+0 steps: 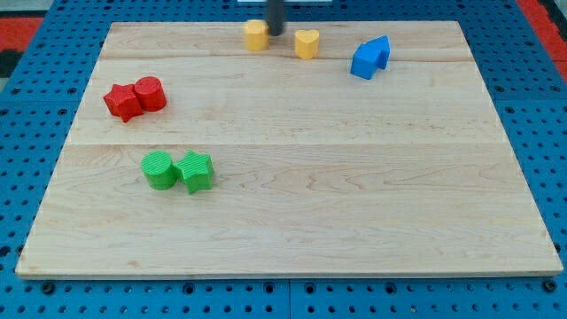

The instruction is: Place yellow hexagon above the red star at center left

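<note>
The yellow hexagon (256,35) lies near the view's top edge of the wooden board (292,204), left of centre. My tip (275,34) touches its right side. A yellow heart (306,43) sits apart, to the right of the tip. The red star (121,102) is at the view's centre left, touching a red cylinder (151,93) on its right. The hexagon is well to the upper right of the star.
Two touching blue blocks (369,57) sit at the view's upper right. A green cylinder (159,169) and a green star (196,171) touch each other at lower left. A blue pegboard (27,133) surrounds the board.
</note>
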